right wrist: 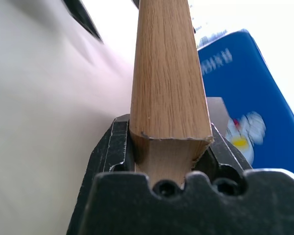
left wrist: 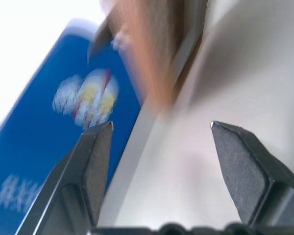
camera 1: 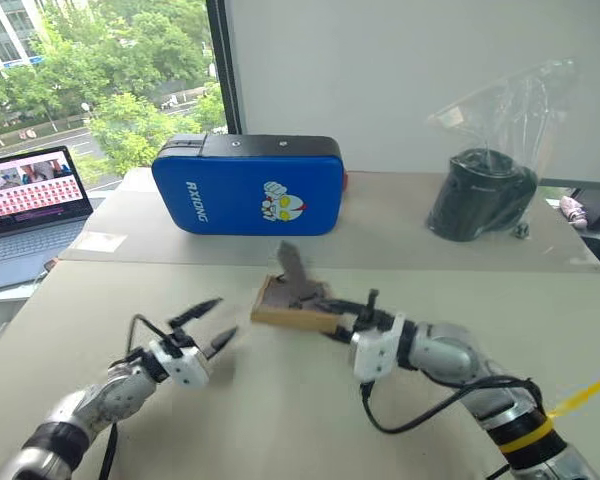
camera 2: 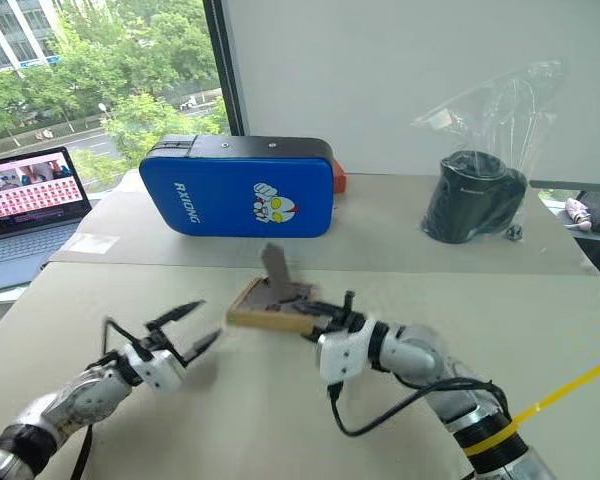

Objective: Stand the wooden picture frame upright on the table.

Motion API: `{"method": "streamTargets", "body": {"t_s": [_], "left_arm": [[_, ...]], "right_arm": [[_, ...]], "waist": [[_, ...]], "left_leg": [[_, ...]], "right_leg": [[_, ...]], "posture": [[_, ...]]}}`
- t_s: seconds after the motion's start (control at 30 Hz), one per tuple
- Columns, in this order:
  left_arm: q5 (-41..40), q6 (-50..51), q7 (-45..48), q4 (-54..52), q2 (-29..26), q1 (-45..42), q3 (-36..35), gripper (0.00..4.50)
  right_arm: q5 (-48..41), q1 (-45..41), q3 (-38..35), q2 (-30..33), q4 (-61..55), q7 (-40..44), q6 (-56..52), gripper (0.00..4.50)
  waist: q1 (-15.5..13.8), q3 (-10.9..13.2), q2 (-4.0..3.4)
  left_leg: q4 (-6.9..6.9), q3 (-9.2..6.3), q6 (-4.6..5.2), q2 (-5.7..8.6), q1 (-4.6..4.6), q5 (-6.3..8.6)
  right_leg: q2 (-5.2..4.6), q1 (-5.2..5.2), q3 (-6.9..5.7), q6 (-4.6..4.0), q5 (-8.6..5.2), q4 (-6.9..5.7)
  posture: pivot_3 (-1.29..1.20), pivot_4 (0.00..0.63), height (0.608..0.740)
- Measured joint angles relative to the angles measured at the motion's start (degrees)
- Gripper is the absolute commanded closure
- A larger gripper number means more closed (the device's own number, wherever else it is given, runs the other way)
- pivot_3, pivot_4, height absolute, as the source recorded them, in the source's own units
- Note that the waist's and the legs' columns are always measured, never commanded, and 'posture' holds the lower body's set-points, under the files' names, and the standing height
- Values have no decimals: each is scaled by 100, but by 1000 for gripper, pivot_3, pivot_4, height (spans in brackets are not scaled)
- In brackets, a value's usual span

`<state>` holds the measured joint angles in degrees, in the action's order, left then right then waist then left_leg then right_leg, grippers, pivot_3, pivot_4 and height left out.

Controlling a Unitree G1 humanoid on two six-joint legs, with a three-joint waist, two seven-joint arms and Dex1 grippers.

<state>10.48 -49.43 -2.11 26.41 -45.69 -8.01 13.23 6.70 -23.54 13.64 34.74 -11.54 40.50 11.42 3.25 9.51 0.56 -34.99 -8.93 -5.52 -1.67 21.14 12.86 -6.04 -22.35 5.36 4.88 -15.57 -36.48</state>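
The wooden picture frame [camera 1: 283,304] hangs just above the middle of the beige table [camera 1: 280,420], dark back facing up and its fold-out stand sticking up. My right gripper [camera 1: 343,322] is shut on the frame's right edge; in the right wrist view the light-wood edge [right wrist: 169,73] is clamped between both fingers. My left gripper [camera 1: 220,318] stands open just left of the frame, apart from it, with nothing between its fingers. The left wrist view shows the blurred frame [left wrist: 152,54] beyond the spread fingers [left wrist: 95,161].
A big blue padded case [camera 1: 250,185] stands behind the frame. An open laptop [camera 1: 30,200] sits at the far left. A black object wrapped in a clear plastic bag [camera 1: 480,190] stands at the back right. A yellow strap [camera 1: 580,395] crosses the right arm.
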Motion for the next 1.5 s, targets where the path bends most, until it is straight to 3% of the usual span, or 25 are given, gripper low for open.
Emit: {"method": "streamTargets", "body": {"t_s": [0.1,0.23,0.33,0.4,0.6,0.73,0.87,0.93,1.17,1.37,1.5], "left_arm": [[-412,858,220,-856,303,868,-311,1036],[-490,1480,371,-1613,599,1360,-565,1036],[-511,1890,466,-2060,882,1603,-731,1036],[-507,2100,580,-2343,1033,1705,-752,1036],[-644,2414,1084,-2854,1277,1887,-773,1036],[-1677,2853,1997,-3312,1269,2119,-769,1036],[-2191,3096,2591,-3700,1210,2148,-865,1036],[-2206,3094,2703,-3720,1212,2179,-979,962],[-2071,3058,2879,-3659,1393,2248,-1095,962],[-2022,3358,2915,-3674,1489,2042,-1241,962],[-2288,4273,2623,-3880,1783,1910,-1511,962]], "right_arm": [[-1516,-645,-518,238,-472,597,-2066,3256],[-3308,-1520,-1088,648,-688,1020,-4699,3256],[-4757,-2296,-1390,906,-265,1368,-6901,3256],[-5189,-2610,-1476,900,68,1399,-7674,3256],[-5064,-2532,-948,850,380,1404,-7927,3256],[-4761,-2300,-606,856,590,1602,-7603,3256],[-4603,-2302,-506,859,640,1762,-7395,3256],[-4555,-2301,-497,859,652,1809,-7338,2280],[-4340,-2141,-347,871,752,1797,-7349,23],[-4471,-1972,-917,1225,612,1761,-7650,23],[-4775,-785,-1933,1689,-115,1588,-7849,23]], "waist": [[26,26,-9],[-42,31,-12],[-72,36,-18],[-76,36,-17],[-83,36,-16],[-53,36,-16],[-39,37,-15],[-45,37,-15],[-62,39,-11],[-83,40,-9],[-156,42,1]], "left_leg": [[-4,0,0,0,-1,0],[-2,-9,0,-3,-7,0],[-4,-6,4,-2,-3,2],[-2,-5,4,-1,-1,2],[-5,-5,5,-1,26,3],[-13,-3,3,-1,70,1],[-20,-4,2,-3,65,0],[-24,-4,2,-3,64,0],[-25,-5,2,-3,76,0],[-26,-6,2,-2,80,0],[-33,-14,8,-2,91,4]], "right_leg": [[0,0,2,-9,2,-18],[4,2,-7,-20,-1,-25],[3,2,-5,-21,0,-21],[3,-1,-5,-21,-1,-19],[3,-29,-7,-20,-1,-18],[4,-80,-2,-21,0,-38],[9,-76,-3,-25,2,-43],[9,-73,-3,-24,2,-42],[9,-81,-5,-26,4,-38],[9,-80,-6,-26,4,-36],[8,-76,-15,-24,3,-25]], "posture": [[0,150,740],[0,150,740],[0,150,740],[0,150,740],[0,150,740],[0,150,740],[0,150,740],[0,150,740],[0,150,740],[0,150,740],[0,150,740]]}}
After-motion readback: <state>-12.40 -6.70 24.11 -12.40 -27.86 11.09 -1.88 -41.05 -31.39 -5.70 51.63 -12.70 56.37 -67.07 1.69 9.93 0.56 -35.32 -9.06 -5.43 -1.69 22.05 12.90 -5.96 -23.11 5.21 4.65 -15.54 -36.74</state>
